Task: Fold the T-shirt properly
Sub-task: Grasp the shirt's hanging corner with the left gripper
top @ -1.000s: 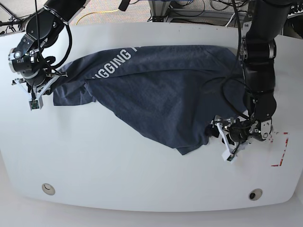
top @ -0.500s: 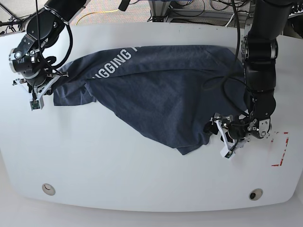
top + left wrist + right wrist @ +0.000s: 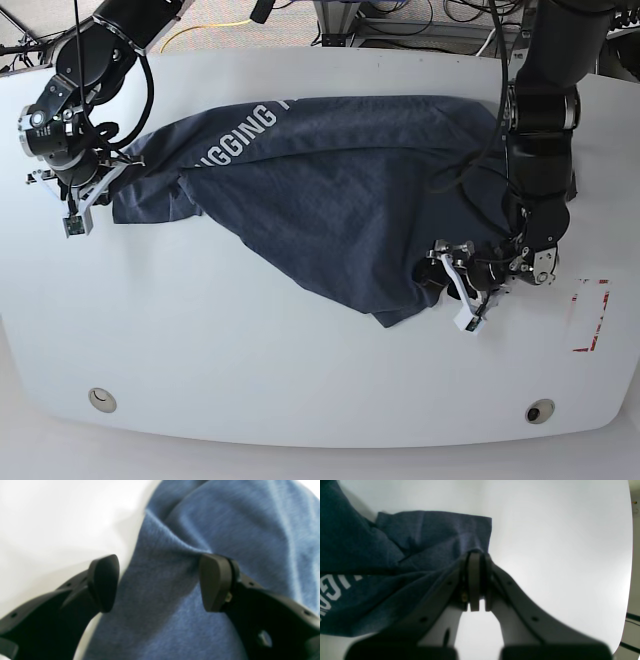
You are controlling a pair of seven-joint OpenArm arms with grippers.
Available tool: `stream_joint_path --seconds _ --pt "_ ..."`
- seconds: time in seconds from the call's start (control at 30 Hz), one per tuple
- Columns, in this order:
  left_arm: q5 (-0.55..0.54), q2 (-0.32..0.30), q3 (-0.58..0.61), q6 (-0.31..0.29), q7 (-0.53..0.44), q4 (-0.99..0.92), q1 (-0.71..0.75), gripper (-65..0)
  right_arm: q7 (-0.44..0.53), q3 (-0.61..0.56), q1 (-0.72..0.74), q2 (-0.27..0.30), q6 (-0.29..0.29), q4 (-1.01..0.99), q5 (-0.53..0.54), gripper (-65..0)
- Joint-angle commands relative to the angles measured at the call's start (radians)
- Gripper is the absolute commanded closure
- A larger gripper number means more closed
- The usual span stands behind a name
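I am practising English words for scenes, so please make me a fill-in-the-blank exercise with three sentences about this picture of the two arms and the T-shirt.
1. The left gripper has its jaws ____ , with one pad on each side of a ridge of the T-shirt.
2. The right gripper is ____ on the edge of a sleeve.
3. The lettering printed on the shirt is ____ in colour.

Missing words: open; shut; white
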Motion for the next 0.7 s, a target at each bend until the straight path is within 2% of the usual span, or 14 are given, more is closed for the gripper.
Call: stream_joint_path --seconds 0.0,0.23,0.3,0.37,0.5,0.57,0.67 --pt "0.007 0.02 0.003 -0.001 0.026 0.022 -0.021 -46.3 0.023 0.005 0.014 0.016 -0.001 0.014 0.004 0.0" --pt "0.005 0.04 0.003 -0.001 0.026 0.021 -0.039 -45.4 0.023 0.006 0.014 0.016 -0.001 0.014 0.004 0.0" --pt "0.005 0.04 0.003 -0.001 0.026 0.021 -0.036 -41.8 0.023 0.006 0.014 0.016 -0.001 0.014 0.004 0.0" --pt "0.005 0.04 0.003 -0.001 0.026 0.016 -0.036 -33.3 0.023 0.006 0.014 0.016 -0.001 0.014 0.004 0.0" --pt "0.008 0.04 0.003 -0.001 0.026 0.014 -0.033 -6.3 0.023 0.006 0.014 0.016 -0.001 0.014 0.004 0.0" --pt "0.01 0.04 0.003 0.001 0.025 0.014 -0.033 0.0 0.023 0.005 0.014 0.016 -0.001 0.014 0.004 0.0" --pt "0.007 0.04 -0.002 0.001 0.025 0.022 -0.033 0.0 0.023 0.003 0.016 0.016 -0.001 0.013 0.004 0.0"
